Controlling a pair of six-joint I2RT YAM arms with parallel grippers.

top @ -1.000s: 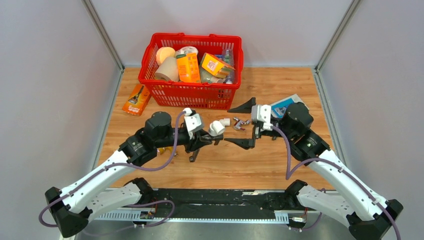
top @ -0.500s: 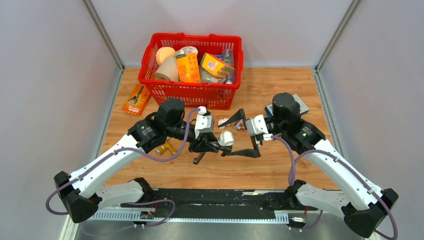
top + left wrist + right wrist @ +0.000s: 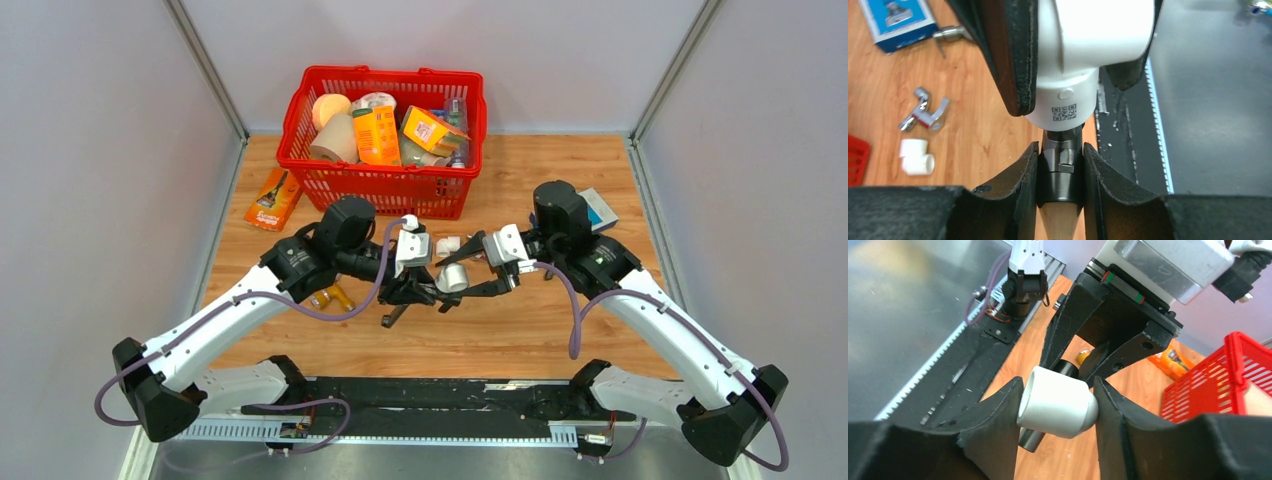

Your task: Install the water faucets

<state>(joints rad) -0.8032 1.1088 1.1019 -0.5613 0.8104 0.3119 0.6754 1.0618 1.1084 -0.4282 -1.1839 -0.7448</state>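
Note:
My left gripper point(image 3: 418, 288) point(image 3: 1060, 175) is shut on the dark grey faucet point(image 3: 398, 312) point(image 3: 1063, 167) and holds it above the table's middle. A white fitting point(image 3: 452, 277) point(image 3: 1088, 55) point(image 3: 1058, 401) sits on the faucet's end. My right gripper point(image 3: 466, 277) point(image 3: 1058, 407) comes in from the right, and its two fingers press on both sides of that white fitting. In the right wrist view a stub of the dark faucet point(image 3: 1031, 439) shows under the fitting, with the left gripper's body behind it.
On the wood behind the grippers lie a loose white elbow fitting point(image 3: 449, 243) point(image 3: 915, 156) and a small chrome tap point(image 3: 484, 247) point(image 3: 923, 110). A blue box point(image 3: 592, 208) lies at the right. A red basket point(image 3: 385, 185) of goods stands at the back, with an orange pack point(image 3: 272, 198) to its left.
The right gripper's fingers, wide open before, have come in onto the white fitting. The left arm has moved the faucet a little over the last half second.

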